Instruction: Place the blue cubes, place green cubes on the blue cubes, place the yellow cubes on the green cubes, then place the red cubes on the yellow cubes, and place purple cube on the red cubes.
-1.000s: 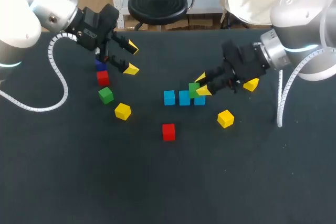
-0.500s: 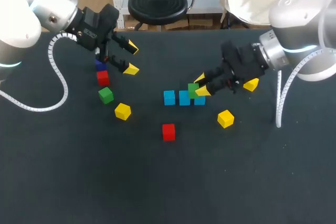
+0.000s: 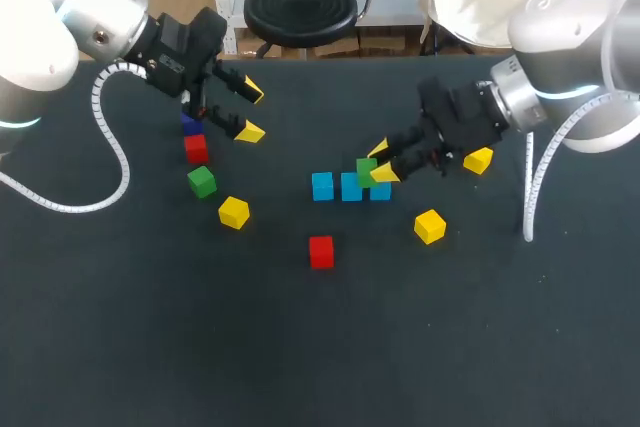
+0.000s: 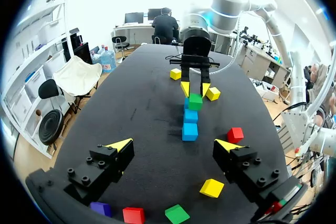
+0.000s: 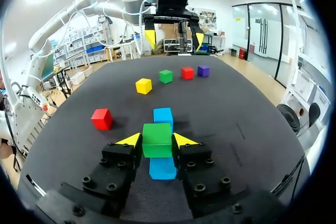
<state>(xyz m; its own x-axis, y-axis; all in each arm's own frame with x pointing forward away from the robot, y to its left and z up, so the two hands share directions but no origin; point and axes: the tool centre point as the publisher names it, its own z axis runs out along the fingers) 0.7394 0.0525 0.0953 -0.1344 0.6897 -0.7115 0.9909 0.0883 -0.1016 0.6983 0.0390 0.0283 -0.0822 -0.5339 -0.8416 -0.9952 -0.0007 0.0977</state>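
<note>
Three blue cubes lie in a row at the table's middle. My right gripper is shut on a green cube, held just over the row's middle and right cubes; whether it touches them I cannot tell. In the right wrist view the blue cubes show ahead of and under the held cube. My left gripper hangs open and holds nothing at the far left, beside a purple cube, a red cube, a second green cube and a yellow cube.
A red cube lies in front of the blue row. One yellow cube sits to the row's right front, another yellow cube by my right arm's wrist. The table's front half holds nothing else.
My right gripper has edged slightly to the left with the green cube in it. The left arm has not moved.
</note>
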